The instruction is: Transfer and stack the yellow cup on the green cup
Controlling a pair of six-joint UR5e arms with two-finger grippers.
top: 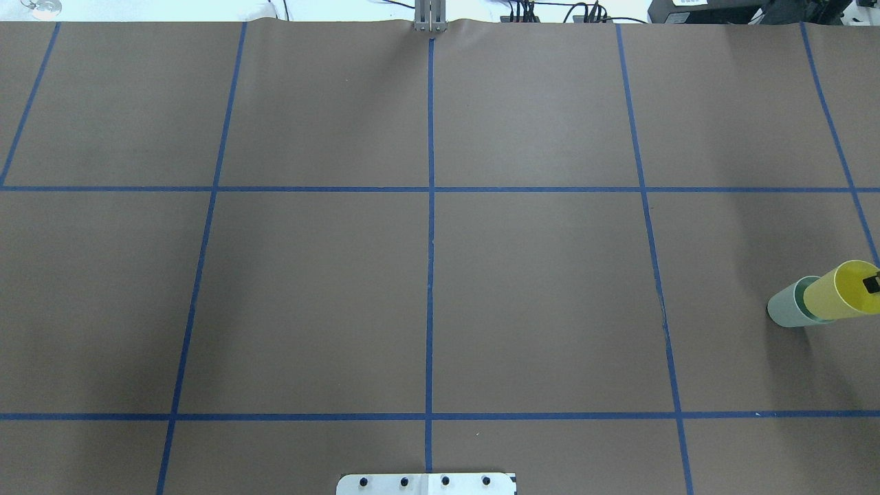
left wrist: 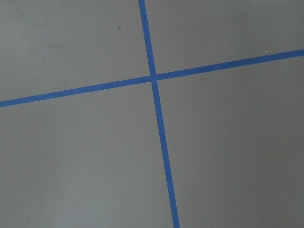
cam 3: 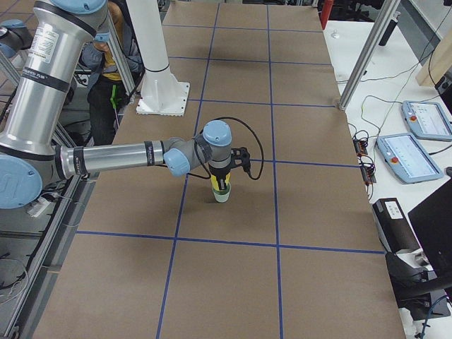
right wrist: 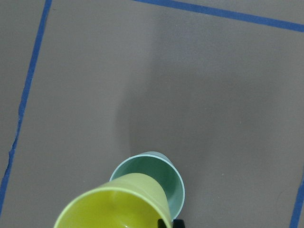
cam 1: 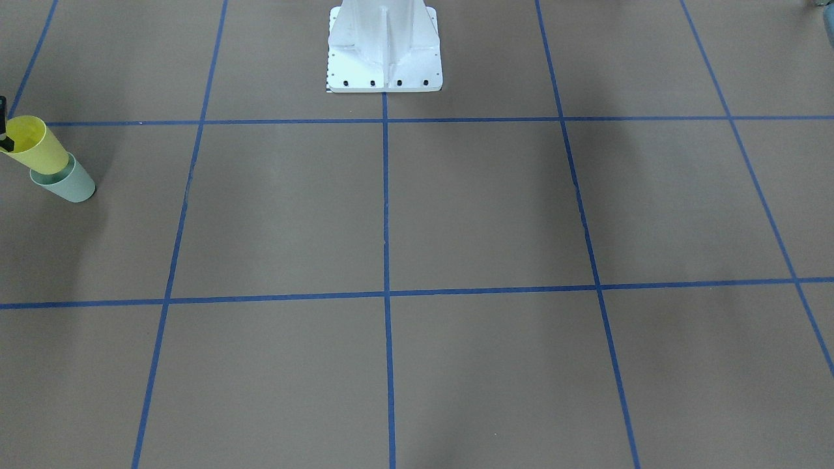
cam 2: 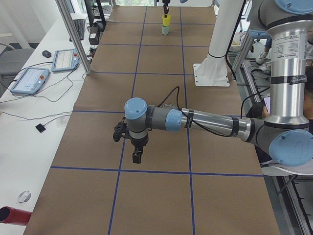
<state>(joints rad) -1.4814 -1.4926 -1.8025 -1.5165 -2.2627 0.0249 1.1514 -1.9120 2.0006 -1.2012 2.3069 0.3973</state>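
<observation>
Yellow cup (right wrist: pixel 114 206) sits with its base in the mouth of the green cup (right wrist: pixel 164 173), not fully seated, its rim wall pinched by the jaws of the right gripper (cam 3: pixel 221 182), one finger (top: pixel 872 283) showing inside the rim. Green cup stands upright on the bench (right wrist: pixel 190 71), well apart from the white pedestal (cam 1: pixel 384 49), toward the robot's right end. Left gripper (cam 2: pixel 137 157) hangs over a blue tape crossing (left wrist: pixel 153 78) on the pedestal's opposite side; whether its jaws are spread or pressed together cannot be told.

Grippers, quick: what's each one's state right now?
Left gripper: cannot tell if open or closed, shown only from the side; holding nothing.
Right gripper: closed, holding the yellow cup by its rim.
</observation>
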